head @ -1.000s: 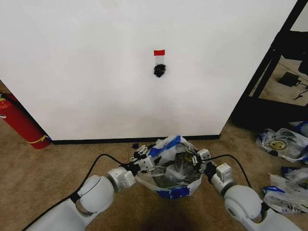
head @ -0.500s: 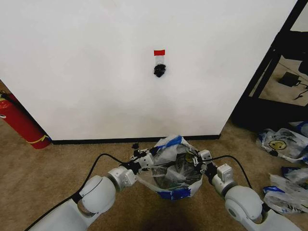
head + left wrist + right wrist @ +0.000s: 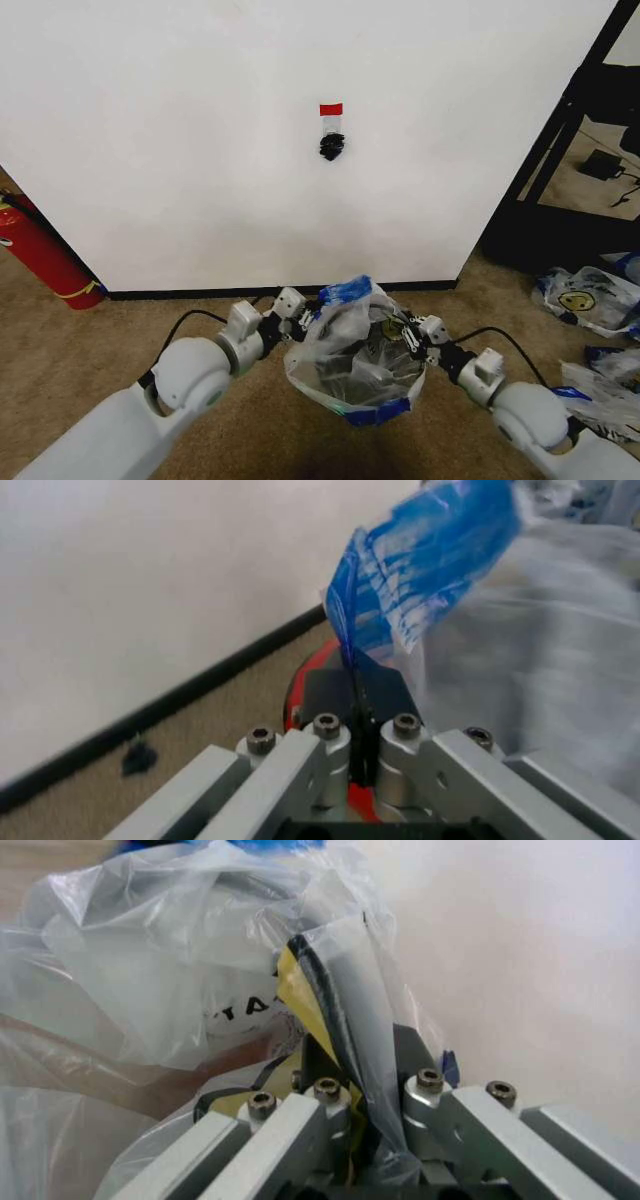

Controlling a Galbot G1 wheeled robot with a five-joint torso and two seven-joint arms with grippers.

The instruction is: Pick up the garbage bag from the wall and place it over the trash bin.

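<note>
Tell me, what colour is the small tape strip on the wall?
Red. The tape strip sits just above the black hook on the wall, clearest in the head view.

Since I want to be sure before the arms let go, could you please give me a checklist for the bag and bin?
1. Left gripper shut on the blue-printed edge of the thin translucent white plastic garbage bag: ok.
2. Right gripper shut on the bag's opposite edge: ok.
3. Bag mouth spread open between both grippers: ok.
4. Bag over the small round red trash bin with black mesh top: ok.
5. Bag edge pulled down around the whole rim: cannot tell.
6. Black hook on the plain white wall free of the bag: ok.
</note>
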